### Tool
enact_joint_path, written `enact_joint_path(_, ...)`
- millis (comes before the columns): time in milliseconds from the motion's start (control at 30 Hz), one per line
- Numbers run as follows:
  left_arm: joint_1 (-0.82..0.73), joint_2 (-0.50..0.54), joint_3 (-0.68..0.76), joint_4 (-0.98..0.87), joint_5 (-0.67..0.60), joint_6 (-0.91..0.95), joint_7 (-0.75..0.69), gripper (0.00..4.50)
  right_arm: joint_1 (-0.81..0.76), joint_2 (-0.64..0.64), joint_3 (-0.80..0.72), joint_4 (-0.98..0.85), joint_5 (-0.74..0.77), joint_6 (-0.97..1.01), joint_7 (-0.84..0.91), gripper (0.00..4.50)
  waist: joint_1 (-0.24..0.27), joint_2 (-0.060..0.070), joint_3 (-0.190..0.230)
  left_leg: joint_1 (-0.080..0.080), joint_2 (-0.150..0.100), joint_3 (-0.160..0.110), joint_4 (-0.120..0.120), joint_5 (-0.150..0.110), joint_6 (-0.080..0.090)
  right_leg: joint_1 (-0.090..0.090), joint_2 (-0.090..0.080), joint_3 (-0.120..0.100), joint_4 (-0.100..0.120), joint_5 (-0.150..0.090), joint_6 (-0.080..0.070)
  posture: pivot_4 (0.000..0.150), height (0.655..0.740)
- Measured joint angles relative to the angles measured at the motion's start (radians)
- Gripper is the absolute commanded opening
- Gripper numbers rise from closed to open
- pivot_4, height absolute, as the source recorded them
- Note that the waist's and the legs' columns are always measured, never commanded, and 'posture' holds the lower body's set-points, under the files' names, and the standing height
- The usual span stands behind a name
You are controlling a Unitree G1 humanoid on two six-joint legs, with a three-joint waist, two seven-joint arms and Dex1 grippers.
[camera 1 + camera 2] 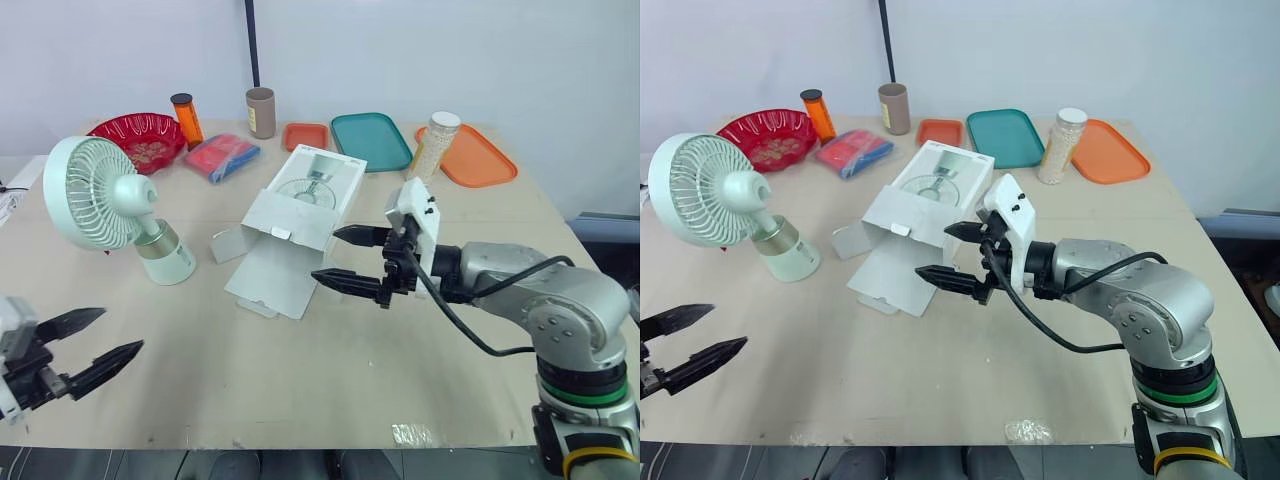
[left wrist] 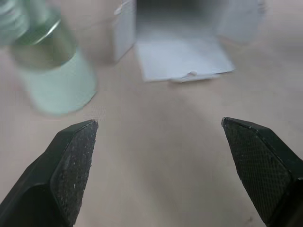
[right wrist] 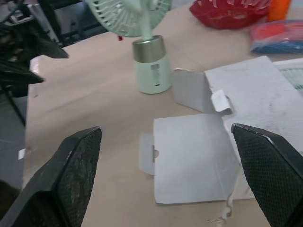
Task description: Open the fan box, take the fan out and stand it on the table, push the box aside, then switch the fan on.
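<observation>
Fan (image 1: pixel 95 190) stands by open box (image 1: pixel 300 200); left hand (image 1: pixel 122 330), edge-cropped, and right hand (image 1: pixel 324 254) both spread.

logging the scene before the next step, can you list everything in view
fan: 1, mint green and white, standing at the table's left
fan box: 1, white, lying open mid-table
bowl: 1, red, back left
bottle: 1, orange with a black cap, beside the bowl
packet: 1, red and blue, in front of the bottle
canister: 1, tan, back centre
small tray: 1, orange, behind the box
teal tray: 1, back centre-right
large tray: 1, orange, back right
jar: 1, white contents and lid, between the teal and large trays
table: 1, light wood
left end effector: 1, black, open, front left
right end effector: 1, black, open, at the box's flap
</observation>
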Motion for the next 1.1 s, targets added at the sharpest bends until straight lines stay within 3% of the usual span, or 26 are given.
enact_joint_path(167,-0.135,0.047,-0.073,-0.021,-0.054,0.018,0.040,4.46,0.011,0.013,0.048,-0.032,-0.048,0.032,-0.088,4.50,-0.004,0.000,0.000,0.000,0.000,0.002,-0.001,0.000,0.000,-0.001,0.000,0.002,0.000,0.000,0.000,0.150,0.7400)
enact_joint_path(367,-0.218,0.078,-0.168,-0.017,-0.073,0.026,0.019,4.46,-0.021,0.185,0.144,-0.005,-0.197,0.124,-0.334,4.50,-0.011,0.000,0.000,-0.001,0.001,0.003,-0.003,0.002,-0.003,-0.005,0.001,0.002,0.001,0.001,-0.001,0.150,0.7400)
enact_joint_path(500,-0.252,0.078,-0.221,-0.013,-0.075,0.026,0.021,4.46,-0.047,0.244,0.156,0.016,-0.267,0.155,-0.405,4.50,-0.010,0.000,0.000,-0.001,0.001,0.003,-0.004,0.002,-0.003,-0.005,0.001,0.002,0.001,0.001,-0.001,0.150,0.7400)
enact_joint_path(767,-0.349,0.054,-0.304,-0.012,-0.069,0.026,0.110,4.46,-0.047,0.306,0.166,0.034,-0.363,0.193,-0.455,4.50,-0.011,0.000,0.000,-0.001,0.001,0.003,-0.005,0.002,-0.003,-0.006,0.001,0.003,0.001,0.001,-0.002,0.150,0.7400)
enact_joint_path(1100,-0.346,0.009,-0.360,-0.014,-0.046,0.022,0.151,4.46,-0.050,0.346,0.238,0.136,-0.468,0.123,-0.432,4.50,-0.012,-0.001,0.000,-0.001,0.001,0.004,-0.005,0.002,-0.004,-0.007,0.001,0.003,0.002,0.001,-0.001,0.150,0.7400)
